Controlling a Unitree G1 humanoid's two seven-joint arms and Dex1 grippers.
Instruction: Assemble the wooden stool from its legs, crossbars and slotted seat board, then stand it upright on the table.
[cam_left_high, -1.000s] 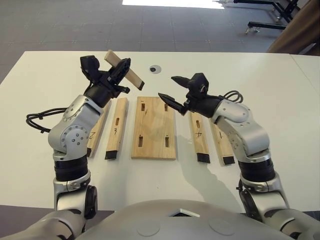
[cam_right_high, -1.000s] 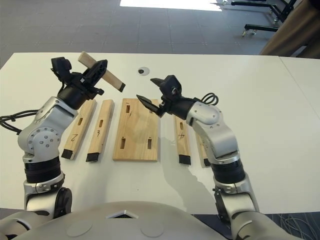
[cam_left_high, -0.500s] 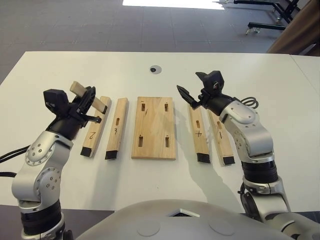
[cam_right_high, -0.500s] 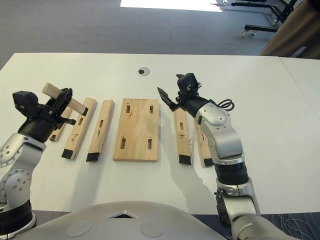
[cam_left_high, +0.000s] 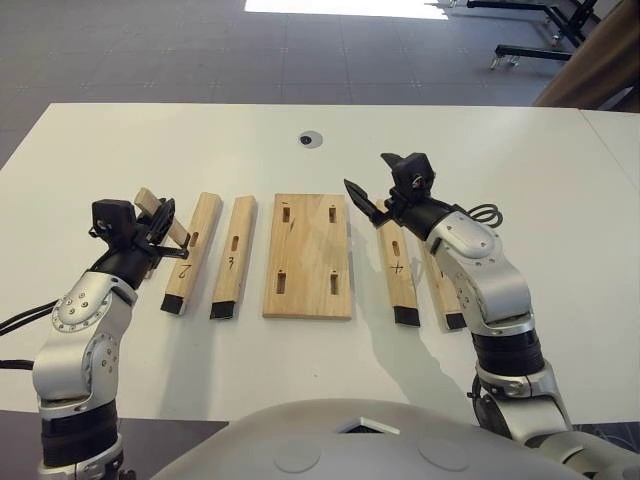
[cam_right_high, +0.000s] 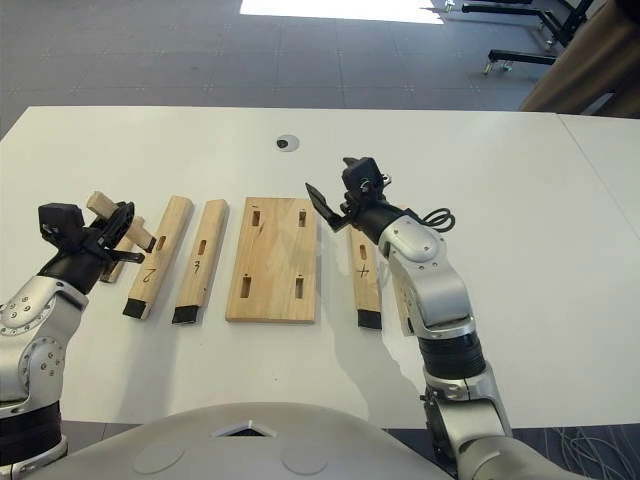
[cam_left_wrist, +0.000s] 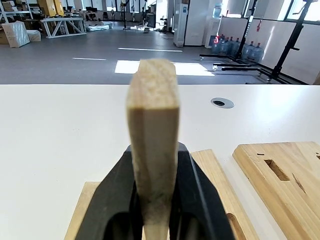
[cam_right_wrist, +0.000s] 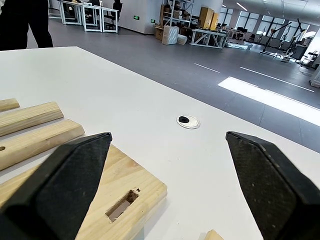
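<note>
The slotted seat board (cam_left_high: 308, 255) lies flat mid-table. Two legs (cam_left_high: 190, 250) (cam_left_high: 232, 255) lie to its left and two more (cam_left_high: 398, 270) (cam_left_high: 440, 285) to its right. My left gripper (cam_left_high: 155, 228) is shut on a short crossbar (cam_left_high: 160, 206) and holds it low over the table, just left of the outer left leg. In the left wrist view the crossbar (cam_left_wrist: 152, 135) stands on edge between the black fingers (cam_left_wrist: 112, 200). Another crossbar (cam_right_high: 118, 262) lies on the table below it. My right gripper (cam_left_high: 368, 174) hovers open over the board's far right corner, holding nothing, with its fingers (cam_right_wrist: 60, 185) spread wide.
A round cable grommet (cam_left_high: 311, 139) sits in the table beyond the board. The white table (cam_left_high: 520, 160) has bare room at the far side and on the right. A black cable (cam_left_high: 487, 212) loops off my right forearm.
My left arm has swung the crossbar from above the board's far left corner out to the left and down near the table. My right gripper has drawn back toward the board's right edge, staying open.
</note>
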